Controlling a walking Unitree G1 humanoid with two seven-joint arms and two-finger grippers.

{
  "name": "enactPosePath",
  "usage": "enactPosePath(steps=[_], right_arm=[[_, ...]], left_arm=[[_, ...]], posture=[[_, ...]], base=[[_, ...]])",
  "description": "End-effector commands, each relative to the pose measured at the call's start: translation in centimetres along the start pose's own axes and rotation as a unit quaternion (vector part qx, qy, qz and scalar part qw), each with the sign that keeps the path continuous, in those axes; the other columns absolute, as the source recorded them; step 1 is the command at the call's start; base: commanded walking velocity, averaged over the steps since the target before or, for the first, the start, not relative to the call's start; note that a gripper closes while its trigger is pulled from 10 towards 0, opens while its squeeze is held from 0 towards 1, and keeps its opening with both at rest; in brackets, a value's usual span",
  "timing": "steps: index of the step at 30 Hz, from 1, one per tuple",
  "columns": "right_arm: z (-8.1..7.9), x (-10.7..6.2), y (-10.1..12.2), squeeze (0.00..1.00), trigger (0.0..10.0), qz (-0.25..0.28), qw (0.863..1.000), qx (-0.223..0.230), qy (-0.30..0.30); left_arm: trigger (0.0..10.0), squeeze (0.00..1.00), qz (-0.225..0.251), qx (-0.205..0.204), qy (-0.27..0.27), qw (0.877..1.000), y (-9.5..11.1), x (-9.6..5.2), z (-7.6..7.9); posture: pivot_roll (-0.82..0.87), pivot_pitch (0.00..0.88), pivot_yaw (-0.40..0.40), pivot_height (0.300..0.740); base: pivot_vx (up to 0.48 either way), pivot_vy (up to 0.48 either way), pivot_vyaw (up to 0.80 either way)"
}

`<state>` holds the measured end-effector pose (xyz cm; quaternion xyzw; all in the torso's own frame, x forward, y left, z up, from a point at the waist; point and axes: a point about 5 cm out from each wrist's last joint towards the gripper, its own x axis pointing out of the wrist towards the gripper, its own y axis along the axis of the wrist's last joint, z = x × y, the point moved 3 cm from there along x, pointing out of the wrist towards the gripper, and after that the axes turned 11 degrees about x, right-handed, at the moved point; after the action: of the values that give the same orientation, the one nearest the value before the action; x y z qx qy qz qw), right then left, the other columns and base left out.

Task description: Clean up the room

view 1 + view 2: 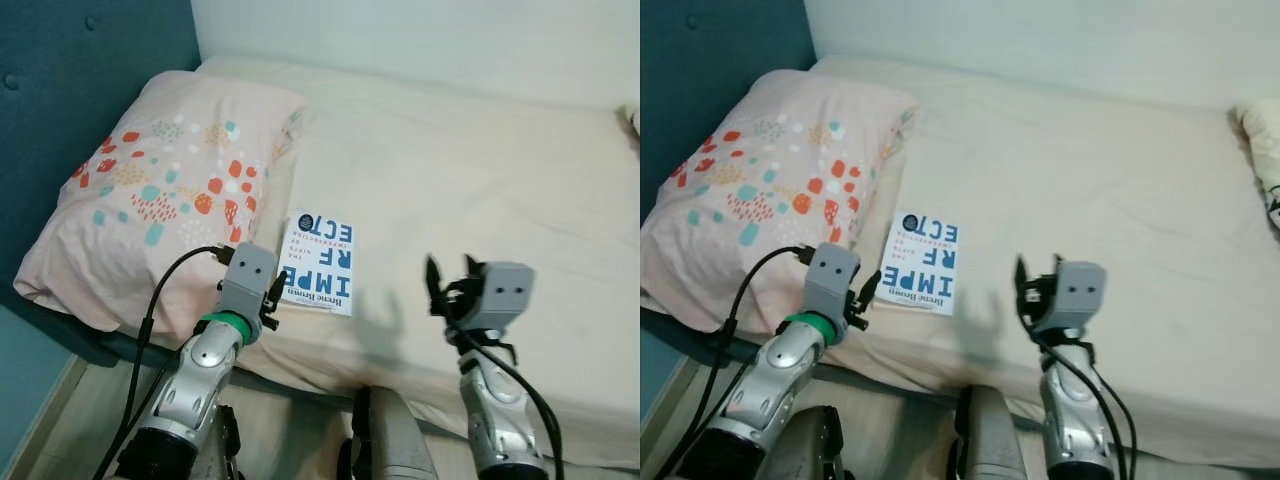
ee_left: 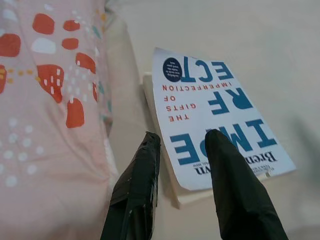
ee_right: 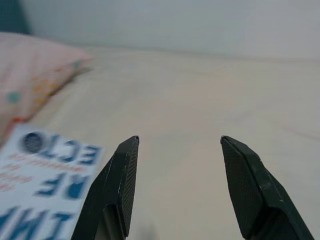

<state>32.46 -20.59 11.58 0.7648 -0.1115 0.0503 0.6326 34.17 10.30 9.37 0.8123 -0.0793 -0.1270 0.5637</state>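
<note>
Book (image 1: pixel 320 263) lies flat on the bed (image 1: pixel 480 180), just beside the pillow (image 1: pixel 160 190) at its 3 o'clock. Left claw (image 2: pixel 182 145): fingers moderately apart, straddling the book's near corner, holding nothing. Right claw (image 3: pixel 175 142): fingers wide apart, empty, above bare sheet at the book's 3 o'clock.

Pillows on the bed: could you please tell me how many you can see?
1 for certain: the patterned pillow lies at the bed's head end on the robot's left, beside the book. A pale cloth shape at the far right edge could be another; too cropped to tell.
</note>
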Motion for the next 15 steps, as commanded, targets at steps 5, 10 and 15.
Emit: enactPosePath(steps=[5,10,15], right_arm=[[0.5,0.1,-0.2,0.00,10.0,0.001,1.000,-0.023,-0.015],[0.4,0.1,-0.3,0.00,10.0,-0.004,0.999,-0.032,-0.020],[0.7,0.1,-0.5,0.00,10.0,-0.004,0.999,-0.038,-0.025]], left_arm=[[10.0,0.00,0.005,0.000,0.025,1.000,-0.2,0.4,-1.1],[10.0,0.00,0.014,-0.003,0.031,0.999,0.1,0.8,-1.2],[10.0,0.00,0.028,-0.007,0.016,0.999,1.0,1.5,0.1]], posture=[[-0.10,0.000,0.026,0.637],[-0.10,0.000,0.022,0.650],[-0.11,0.000,0.023,0.673]], base=[[0.000,0.000,0.00],[0.000,0.000,0.00],[0.000,0.000,0.00]])
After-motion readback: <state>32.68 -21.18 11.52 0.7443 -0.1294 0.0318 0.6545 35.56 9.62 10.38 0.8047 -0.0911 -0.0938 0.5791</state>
